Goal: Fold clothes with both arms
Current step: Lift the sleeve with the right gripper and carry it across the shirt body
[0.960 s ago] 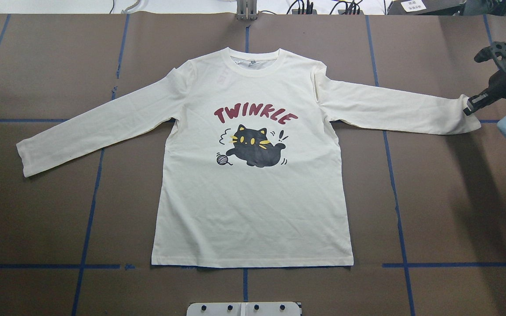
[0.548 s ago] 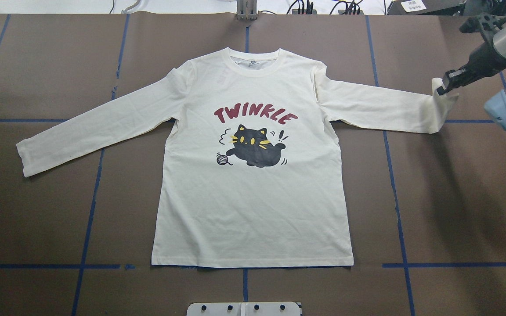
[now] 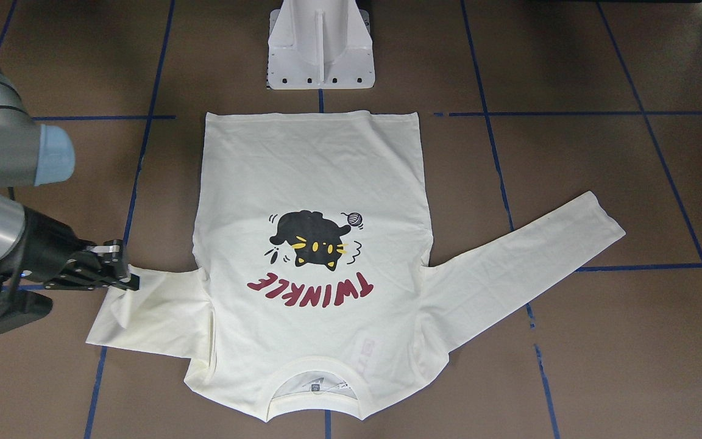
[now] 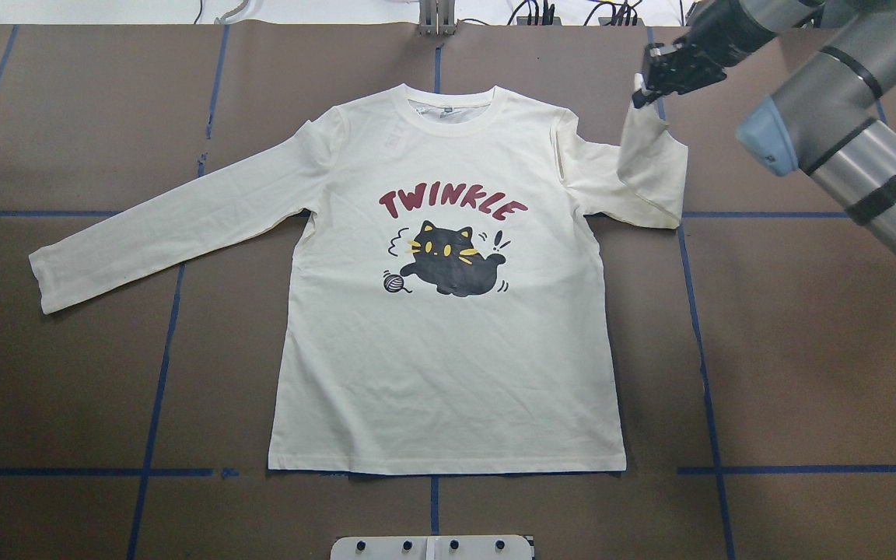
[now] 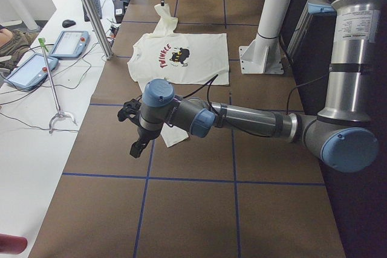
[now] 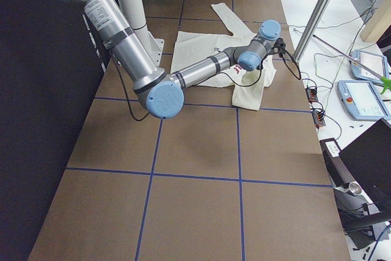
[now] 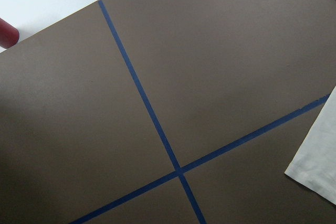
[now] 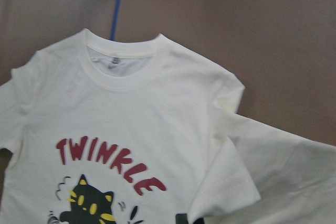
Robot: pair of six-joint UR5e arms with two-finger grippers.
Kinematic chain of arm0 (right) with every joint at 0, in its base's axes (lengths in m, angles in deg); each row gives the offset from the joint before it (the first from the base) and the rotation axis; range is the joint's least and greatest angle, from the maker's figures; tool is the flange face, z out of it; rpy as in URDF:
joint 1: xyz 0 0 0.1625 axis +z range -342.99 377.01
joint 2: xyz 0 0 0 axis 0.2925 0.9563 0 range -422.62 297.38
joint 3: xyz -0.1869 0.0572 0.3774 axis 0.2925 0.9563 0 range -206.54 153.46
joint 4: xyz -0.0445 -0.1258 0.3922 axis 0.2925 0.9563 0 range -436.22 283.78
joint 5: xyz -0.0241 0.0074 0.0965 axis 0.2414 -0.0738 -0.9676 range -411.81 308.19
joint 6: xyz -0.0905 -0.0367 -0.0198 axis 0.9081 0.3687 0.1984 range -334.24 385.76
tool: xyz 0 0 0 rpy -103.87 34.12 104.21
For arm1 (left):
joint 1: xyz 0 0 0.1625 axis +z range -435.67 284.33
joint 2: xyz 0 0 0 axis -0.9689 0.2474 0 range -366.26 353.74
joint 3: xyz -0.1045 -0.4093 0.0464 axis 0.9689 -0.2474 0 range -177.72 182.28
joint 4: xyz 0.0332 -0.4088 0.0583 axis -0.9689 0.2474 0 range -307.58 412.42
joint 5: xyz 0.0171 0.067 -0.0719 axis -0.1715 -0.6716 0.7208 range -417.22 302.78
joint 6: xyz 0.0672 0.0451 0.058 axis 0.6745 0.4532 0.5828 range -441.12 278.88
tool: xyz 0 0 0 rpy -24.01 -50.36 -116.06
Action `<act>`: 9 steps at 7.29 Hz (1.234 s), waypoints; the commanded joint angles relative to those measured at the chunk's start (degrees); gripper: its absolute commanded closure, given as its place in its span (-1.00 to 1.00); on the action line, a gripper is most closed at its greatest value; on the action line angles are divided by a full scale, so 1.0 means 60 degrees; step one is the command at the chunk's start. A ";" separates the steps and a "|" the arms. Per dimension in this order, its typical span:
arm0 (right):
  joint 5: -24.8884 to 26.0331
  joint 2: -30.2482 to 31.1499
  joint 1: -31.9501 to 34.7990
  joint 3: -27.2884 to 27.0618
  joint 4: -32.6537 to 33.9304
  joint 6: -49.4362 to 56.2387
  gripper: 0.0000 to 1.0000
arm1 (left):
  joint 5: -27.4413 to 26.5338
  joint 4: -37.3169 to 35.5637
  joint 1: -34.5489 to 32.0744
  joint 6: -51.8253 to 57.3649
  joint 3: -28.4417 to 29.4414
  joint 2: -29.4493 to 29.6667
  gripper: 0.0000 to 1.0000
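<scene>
The base of the white pedestal (image 4: 432, 547) sits at the robot's edge of the brown surface (image 4: 806, 350), just short of the T-shirt (image 4: 448, 373) hem. The T-shirt lies flat, print up, in the middle of the surface, collar away from the robot. Its left sleeve (image 4: 168, 225) is stretched out flat.

The right sleeve (image 4: 650, 167) is doubled back on itself. The right arm's fingers (image 4: 648, 87) are closed on its cuff and hold it up off the surface beside the right shoulder, with the cloth draping down to a fold. The right wrist view shows the collar, the print and the raised sleeve from close by. The fingers there are cut off at the bottom edge.

The left arm's fingers (image 5: 136, 148) show only in the exterior left view, above the surface near the left cuff, and I cannot tell whether they are open or closed. That arm hides part of the left sleeve there. The left wrist view shows blue tape lines (image 7: 152, 114), a corner of cream cloth and a red object (image 7: 6, 32) too cropped to identify.

Cables (image 4: 572, 12) run along the far edge. Past it, the side views show two handheld control tablets (image 5: 69, 43) on a white bench.
</scene>
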 commanded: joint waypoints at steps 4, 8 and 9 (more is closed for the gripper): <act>0.0819 -0.2585 -0.1763 -0.0043 -0.0940 -0.2003 1.00 | 0.0000 0.0002 0.0000 0.0024 0.0168 -0.0068 -0.99; 0.3544 -0.2440 -0.3696 0.0088 -0.1661 -0.2417 1.00 | 0.0000 0.0002 0.0014 -0.0035 0.0168 -0.0039 -0.99; 0.4548 -0.2541 -0.4556 0.0379 -0.1720 -0.2417 1.00 | 0.0000 0.0002 0.0029 -0.0049 0.0168 -0.0024 -0.99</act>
